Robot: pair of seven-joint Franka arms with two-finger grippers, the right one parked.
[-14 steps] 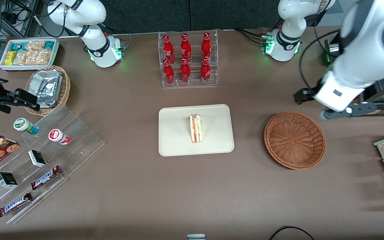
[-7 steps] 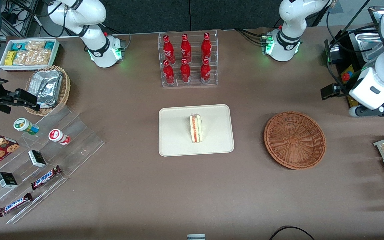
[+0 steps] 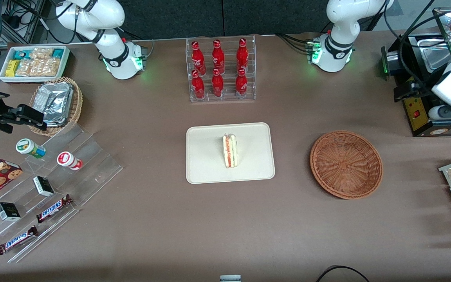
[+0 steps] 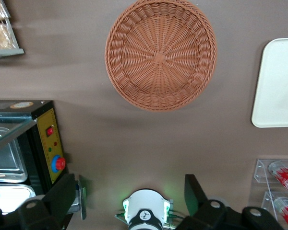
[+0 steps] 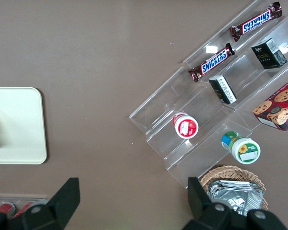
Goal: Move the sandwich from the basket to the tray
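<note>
The left arm has drawn farther from the basket (image 3: 346,164) toward its own end of the tabletop; with the sandwich (image 3: 230,150) resting on the tray (image 3: 206,172), the gripper (image 4: 129,199), jaws open and empty, should just stay clear.

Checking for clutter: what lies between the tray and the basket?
Nothing: bare table between the tray and the basket, clear in the front view. The open gripper hangs above the table's working-arm end.

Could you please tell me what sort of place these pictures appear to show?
Probably a robot lab's mock snack counter: red bottles in a clear acrylic rack, chocolate bars on clear stepped shelves, and a white-bread sandwich wedge on a cream plastic tray. The left arm's hand, open, hangs above the table near a metal appliance.
</note>
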